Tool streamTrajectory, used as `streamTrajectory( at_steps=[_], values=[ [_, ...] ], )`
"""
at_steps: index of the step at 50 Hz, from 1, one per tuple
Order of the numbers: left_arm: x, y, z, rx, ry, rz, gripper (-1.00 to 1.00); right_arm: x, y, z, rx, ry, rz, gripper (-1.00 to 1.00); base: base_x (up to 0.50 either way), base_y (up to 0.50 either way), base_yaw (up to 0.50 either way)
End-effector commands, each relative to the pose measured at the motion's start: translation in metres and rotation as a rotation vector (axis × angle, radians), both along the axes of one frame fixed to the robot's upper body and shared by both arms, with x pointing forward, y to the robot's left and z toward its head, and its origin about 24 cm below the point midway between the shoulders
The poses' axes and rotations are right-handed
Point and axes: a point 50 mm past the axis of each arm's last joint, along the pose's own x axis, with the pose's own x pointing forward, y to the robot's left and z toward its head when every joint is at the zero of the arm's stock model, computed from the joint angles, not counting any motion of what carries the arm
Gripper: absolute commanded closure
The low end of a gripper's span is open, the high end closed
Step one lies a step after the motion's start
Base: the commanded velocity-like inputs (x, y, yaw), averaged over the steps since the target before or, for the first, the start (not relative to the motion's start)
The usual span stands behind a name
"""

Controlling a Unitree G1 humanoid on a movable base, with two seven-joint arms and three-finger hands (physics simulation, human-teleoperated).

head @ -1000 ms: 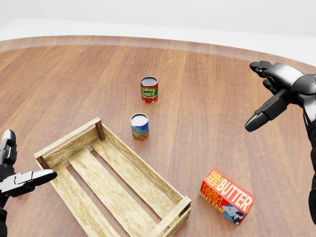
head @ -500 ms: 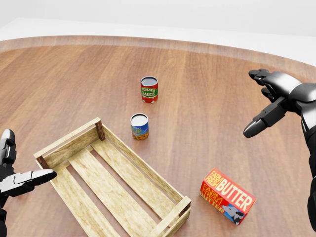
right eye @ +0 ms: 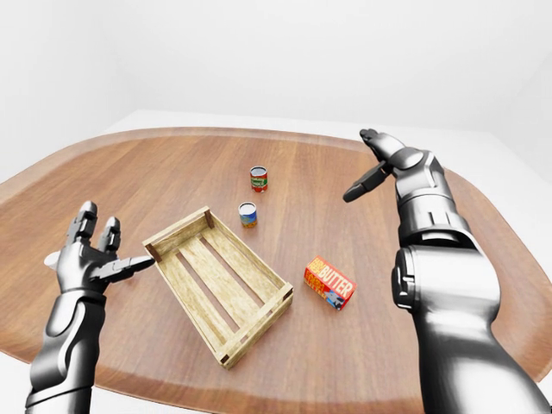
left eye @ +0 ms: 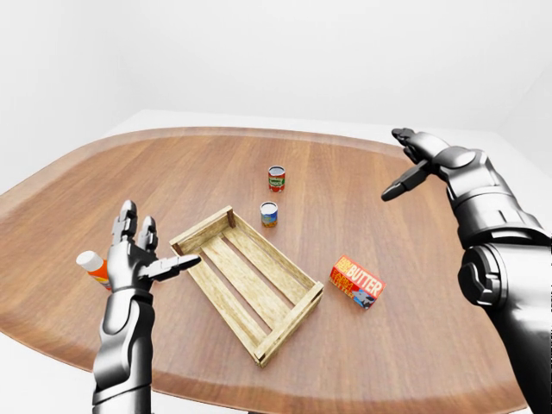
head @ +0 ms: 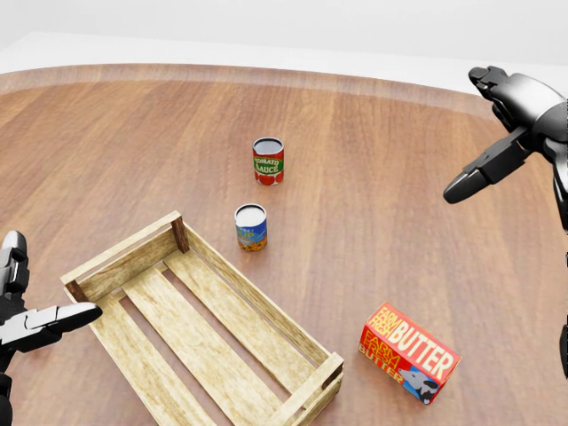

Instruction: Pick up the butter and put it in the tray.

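Note:
The butter [head: 410,352] is a red and orange box lying flat on the wooden table, at the lower right of the head view. The tray [head: 124,253] is an empty slatted wooden crate, left of the butter and at an angle. My right hand [head: 497,124] hovers open at the upper right, well above and beyond the butter, with its fingers spread and holding nothing. My left hand [left eye: 159,241] is open too, raised beside the tray's left end with its thumb pointing at the crate.
A tomato sauce can [head: 268,161] and a smaller blue-labelled can [head: 251,227] stand upright just beyond the tray's far corner. A small orange and white bottle [left eye: 93,264] lies behind my left hand. The round table's edge [left eye: 345,398] curves close below the tray.
My right hand has risen and moved toward the upper right of the head view, farther from the butter. The left hand, butter, tray and cans have not moved.

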Motion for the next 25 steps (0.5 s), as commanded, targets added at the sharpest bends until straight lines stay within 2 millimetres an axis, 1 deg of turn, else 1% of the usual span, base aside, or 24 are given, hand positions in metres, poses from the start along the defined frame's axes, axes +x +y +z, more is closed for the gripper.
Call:
streamTrajectory(
  at_steps=[1, 3, 9, 18, 25],
  values=[
    [0.001, 0.000, 0.001, 0.000, -0.002, 0.001, -1.00, 0.003, 0.014, -0.016, 0.017, 0.049, 0.019, -1.00, 0.00, 0.00, 0.00],
    [0.001, 0.000, 0.001, 0.000, -0.002, 0.001, -1.00, 0.003, 0.018, -0.024, -0.007, 0.075, 0.026, -1.00, 0.00, 0.00, 0.00],
    [0.000, 0.000, 0.002, -0.001, -0.006, 0.001, -1.00, 0.003, 0.027, -0.041, -0.002, 0.121, 0.043, -1.00, 0.00, 0.00, 0.00],
    [0.000, 0.000, 0.002, 0.000, -0.006, 0.002, -1.00, -0.001, 0.027, -0.062, 0.008, 0.153, 0.019, -1.00, 0.00, 0.00, 0.00],
    [0.000, 0.000, 0.002, 0.000, -0.006, 0.003, -1.00, -0.005, 0.023, -0.076, -0.006, 0.139, -0.040, -1.00, 0.00, 0.00, 0.00]
  ],
)
